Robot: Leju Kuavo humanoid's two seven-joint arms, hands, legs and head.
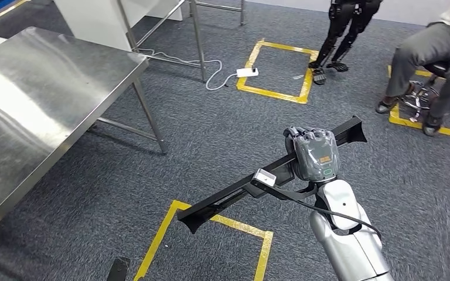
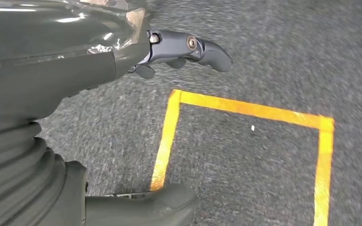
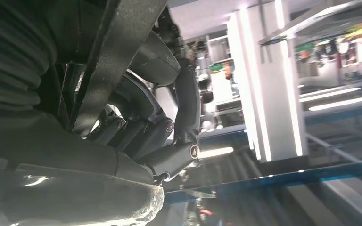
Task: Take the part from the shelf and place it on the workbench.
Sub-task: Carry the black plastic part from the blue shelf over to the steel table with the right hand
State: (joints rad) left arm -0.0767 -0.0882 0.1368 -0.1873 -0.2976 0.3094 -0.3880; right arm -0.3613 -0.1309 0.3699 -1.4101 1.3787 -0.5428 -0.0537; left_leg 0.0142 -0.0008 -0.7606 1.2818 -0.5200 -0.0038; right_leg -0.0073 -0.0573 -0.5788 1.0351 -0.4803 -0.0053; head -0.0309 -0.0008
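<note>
Your steel workbench [image 1: 41, 99] lies off to the left, well apart from the part. The left hand [image 2: 169, 52] hangs over carpet, fingers seemingly loose around nothing, though that view is partial. The long black part [image 1: 234, 190] runs diagonally, fingers of the right hand [image 1: 312, 153] wrapped round it nearer its right end. A seated person [image 1: 439, 52] waits far right.

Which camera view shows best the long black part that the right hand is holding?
The head view: the whole black part shows there, gripped nearer its right end by the right hand. The right wrist view shows a short stretch under the fingers. The left wrist view looks at the floor.
</note>
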